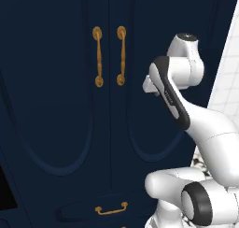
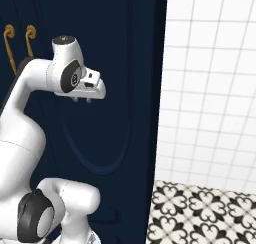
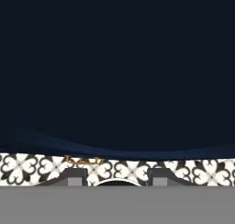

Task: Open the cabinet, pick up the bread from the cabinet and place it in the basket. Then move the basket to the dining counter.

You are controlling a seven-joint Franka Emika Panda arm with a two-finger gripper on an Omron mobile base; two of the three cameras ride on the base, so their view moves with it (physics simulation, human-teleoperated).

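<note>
1. From the left base view, the cabinet (image 1: 56, 105) is taking up nearly everything ahead: tall, deep navy, both arched-panel doors sitting closed and flush. Two vertical brass handles (image 1: 109, 56) are hanging side by side along the centre seam, high on the doors. Below the doors a drawer (image 1: 88, 210) with a horizontal brass pull is showing at the bottom edge. The white arm is rising from the lower right and bending in front of the right-hand door; the gripper (image 1: 150, 86) is pointing toward that door, to the right of the handles and a little lower, apart from them.

2. From the right base view, the same cabinet (image 2: 125, 88) is running up the left half of the picture, its right edge meeting a white tiled wall (image 2: 210, 88). Black-and-white patterned floor tiles (image 2: 200, 208) are lying at the foot of the wall. The gripper (image 2: 82, 99) is hanging just before the right door's arched panel, fingers pointing downward, nothing between them. The brass handles (image 2: 20, 43) are peeking in at the upper left, behind the arm.

3. In the hand view, the navy door (image 3: 117, 67) is sitting close in front, with patterned floor (image 3: 27, 168) along its lower edge. The two dark finger tips (image 3: 75, 176) are standing apart, empty, so the gripper is released. With the doors closed, I cannot tell what the shelves are holding.
</note>
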